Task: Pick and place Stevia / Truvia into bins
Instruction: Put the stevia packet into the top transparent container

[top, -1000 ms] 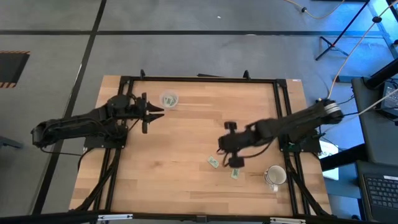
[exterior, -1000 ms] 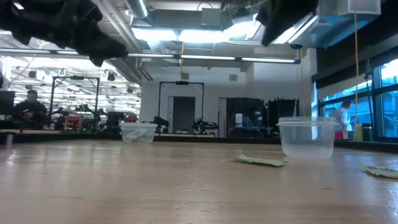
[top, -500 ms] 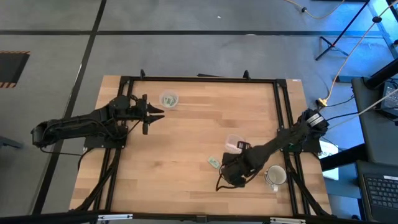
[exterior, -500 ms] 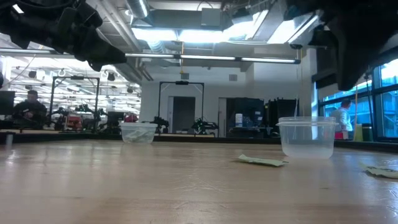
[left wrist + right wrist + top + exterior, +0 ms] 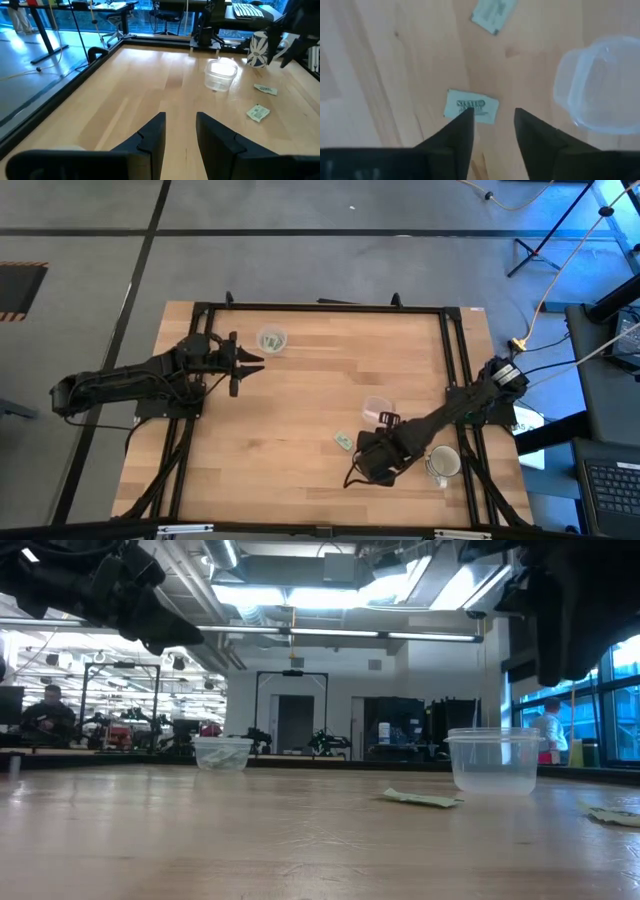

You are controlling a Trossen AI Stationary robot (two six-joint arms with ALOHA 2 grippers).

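Note:
My right gripper [image 5: 492,117] stands open above the table, near the front right. A green Stevia packet [image 5: 471,107] lies flat on the wood just beyond its fingertips. A second packet [image 5: 492,12] lies farther on, also seen in the high view [image 5: 343,441]. One clear bin [image 5: 375,408] stands beside them and looks empty in the right wrist view [image 5: 600,85]. The other bin [image 5: 271,340] stands at the far left with green packets inside. My left gripper [image 5: 245,363] waits open next to it.
A white mug [image 5: 442,463] stands at the near right, close to my right arm. Black frame rails [image 5: 455,360] run along the table's sides. Bare wood [image 5: 280,440] fills the middle and near left. People and benches show in the room beyond the table.
My right gripper has swung from over the clear bin toward the table's near edge and come lower, and now stands over the packet beside the mug. The bin, which it covered before, shows again in the high view.

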